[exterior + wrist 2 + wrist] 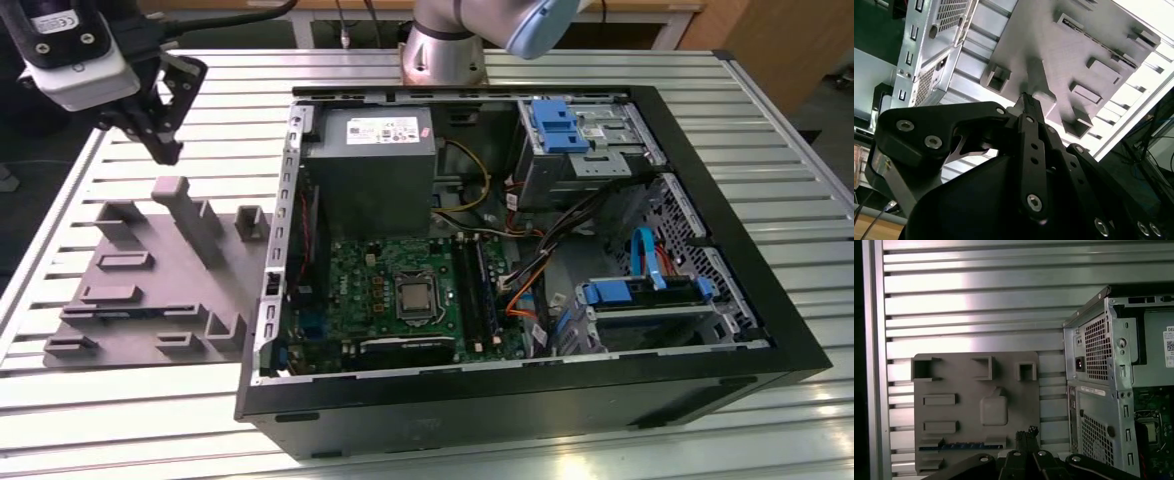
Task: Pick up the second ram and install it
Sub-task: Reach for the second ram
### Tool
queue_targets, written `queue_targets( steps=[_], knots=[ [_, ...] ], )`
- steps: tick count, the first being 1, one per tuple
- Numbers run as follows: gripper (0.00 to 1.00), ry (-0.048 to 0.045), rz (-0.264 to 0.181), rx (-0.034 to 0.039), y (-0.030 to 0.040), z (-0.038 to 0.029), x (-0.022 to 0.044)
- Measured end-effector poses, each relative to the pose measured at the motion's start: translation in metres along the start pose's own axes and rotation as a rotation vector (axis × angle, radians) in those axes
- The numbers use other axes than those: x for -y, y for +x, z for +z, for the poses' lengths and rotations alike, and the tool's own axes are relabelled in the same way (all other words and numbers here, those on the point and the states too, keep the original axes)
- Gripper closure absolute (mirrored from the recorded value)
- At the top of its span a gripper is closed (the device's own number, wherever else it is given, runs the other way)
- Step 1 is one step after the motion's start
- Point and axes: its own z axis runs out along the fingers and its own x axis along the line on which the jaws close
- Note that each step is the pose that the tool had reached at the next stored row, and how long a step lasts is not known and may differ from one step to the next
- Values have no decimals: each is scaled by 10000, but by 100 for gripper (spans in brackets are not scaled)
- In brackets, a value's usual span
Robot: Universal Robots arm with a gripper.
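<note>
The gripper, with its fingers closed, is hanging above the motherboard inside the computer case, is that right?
Not quite. The gripper is closed, but it hangs above the grey fixture plate, which lies to the exterior view's left of the computer case, not inside the case. The exterior view shows this.

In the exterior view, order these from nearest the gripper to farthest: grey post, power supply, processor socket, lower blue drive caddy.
1. Grey post, just under the gripper.
2. Power supply, inside the case.
3. Processor socket, on the motherboard.
4. Lower blue drive caddy, at the exterior view's right.
</note>
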Motion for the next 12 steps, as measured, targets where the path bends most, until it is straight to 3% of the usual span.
queue_targets(
  steps=[12],
  knots=[
    [89,0,0,1,189,45,26]
  ],
)
